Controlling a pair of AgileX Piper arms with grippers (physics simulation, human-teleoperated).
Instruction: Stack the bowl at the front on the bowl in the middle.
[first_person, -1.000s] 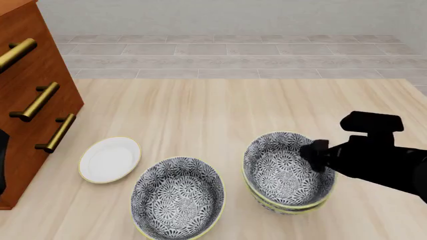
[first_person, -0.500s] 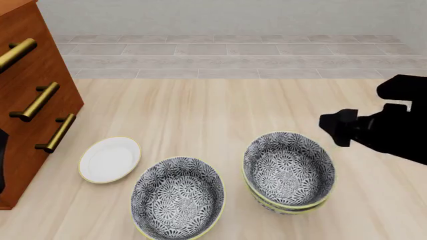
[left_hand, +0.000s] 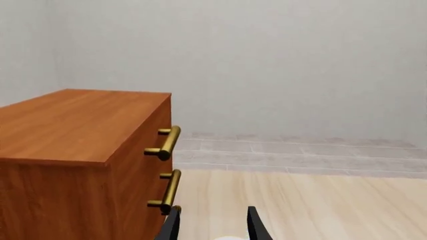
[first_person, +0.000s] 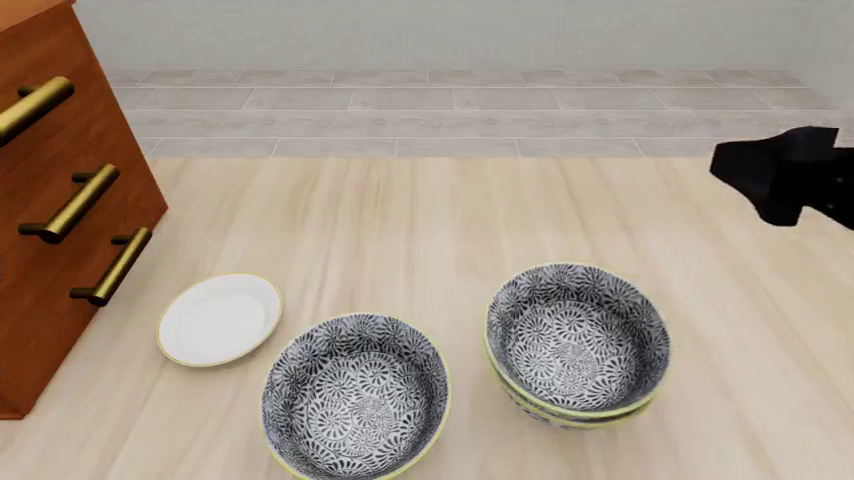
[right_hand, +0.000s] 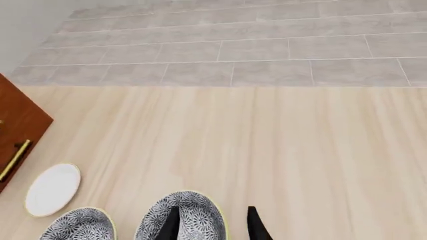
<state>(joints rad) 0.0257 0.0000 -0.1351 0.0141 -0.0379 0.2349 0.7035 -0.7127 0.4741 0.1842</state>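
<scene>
At the lower right of the front view, the deep grey-and-white floral bowl with a pale yellow rim (first_person: 577, 335) sits nested in an identical floral bowl (first_person: 587, 418). A third matching bowl (first_person: 356, 395) stands at lower centre beside a small flat white plate (first_person: 220, 318). The black right gripper (first_person: 787, 180) hangs at the upper right edge, jaws apart and empty, and the left gripper (left_hand: 212, 227) is likewise spread with nothing between its fingers, facing a brown wooden dresser (left_hand: 73, 150).

The front view's lower edge cuts off the near rim of the lone grey-and-white floral bowl (first_person: 356, 396). Right of it, a matching floral bowl (first_person: 578, 336) hides all but the rim of the bowl beneath (first_person: 567, 413). The black right gripper (first_person: 785, 178) runs off the right edge, jaws apart.
</scene>
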